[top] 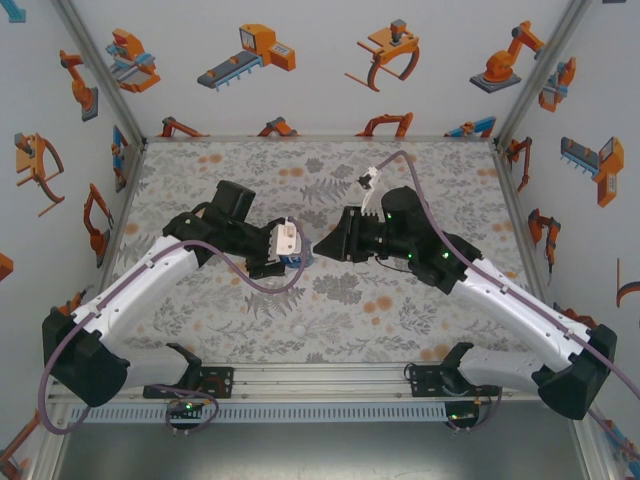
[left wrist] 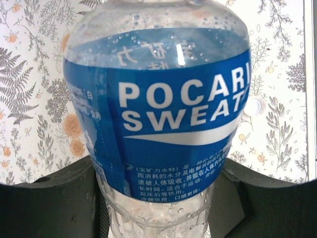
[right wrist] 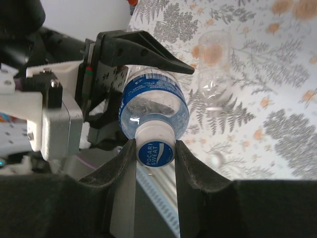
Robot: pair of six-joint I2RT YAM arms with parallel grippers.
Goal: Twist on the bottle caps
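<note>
On blue-labelled bottle (left wrist: 163,124): POCARI SWEAT; same on cap (right wrist: 156,152), right hand (right wrist: 155,147) gripping.

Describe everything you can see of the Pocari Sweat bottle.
The Pocari Sweat bottle is clear plastic, wrapped in a blue label with white lettering, with droplets inside. It is held sideways in the air, its body clamped by the left claw. Its white cap, printed with the brand, sits on the neck, pinched by the right claw.

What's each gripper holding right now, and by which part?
The left gripper holds the blue-label bottle around its body. The right gripper is shut on the cap at the bottle's neck.
</note>
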